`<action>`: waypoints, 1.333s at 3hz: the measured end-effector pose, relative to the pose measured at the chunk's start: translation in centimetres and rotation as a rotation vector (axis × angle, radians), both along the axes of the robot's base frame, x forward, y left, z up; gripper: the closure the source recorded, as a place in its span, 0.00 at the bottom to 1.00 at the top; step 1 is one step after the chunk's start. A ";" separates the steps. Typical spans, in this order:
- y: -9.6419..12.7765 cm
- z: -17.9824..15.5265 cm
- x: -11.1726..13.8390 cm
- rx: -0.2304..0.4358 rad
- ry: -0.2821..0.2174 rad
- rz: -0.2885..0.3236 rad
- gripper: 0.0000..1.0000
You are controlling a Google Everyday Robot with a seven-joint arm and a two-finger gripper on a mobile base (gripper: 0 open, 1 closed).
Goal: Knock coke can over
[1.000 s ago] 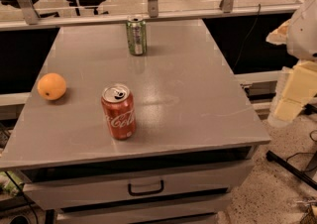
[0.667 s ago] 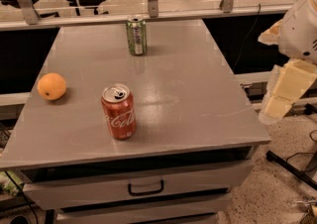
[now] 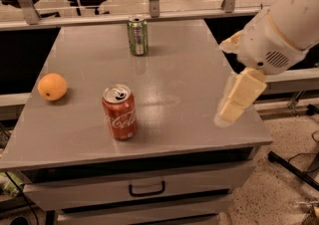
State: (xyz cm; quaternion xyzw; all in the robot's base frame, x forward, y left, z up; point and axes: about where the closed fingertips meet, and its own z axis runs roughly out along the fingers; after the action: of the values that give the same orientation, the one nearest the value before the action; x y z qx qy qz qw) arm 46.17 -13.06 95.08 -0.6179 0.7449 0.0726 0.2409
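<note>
The red coke can (image 3: 119, 112) stands upright near the front of the grey table (image 3: 164, 89), left of centre, its silver top and pull tab showing. My gripper (image 3: 230, 105) hangs over the table's right front part, on a white arm that comes in from the upper right. It is to the right of the can, well apart from it and not touching it.
A green-and-silver soda can (image 3: 137, 35) stands upright at the table's back centre. An orange (image 3: 52, 86) lies at the left edge. A drawer with a handle (image 3: 147, 188) is below the tabletop. A railing with glass and office chairs are behind.
My arm and gripper have moved left, from beyond the table's right edge to over its right front part. The cans and the orange have not moved.
</note>
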 end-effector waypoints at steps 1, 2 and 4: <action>4.4 -1.4 0.4 0.099 -0.008 0.044 0.00; 9.1 -3.2 1.2 0.171 -0.027 0.065 0.00; 16.3 -6.4 3.1 0.266 -0.036 0.080 0.00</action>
State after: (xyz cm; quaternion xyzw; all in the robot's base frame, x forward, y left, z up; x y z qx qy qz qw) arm 49.23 3.26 88.69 -0.6109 0.6991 0.1689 0.3310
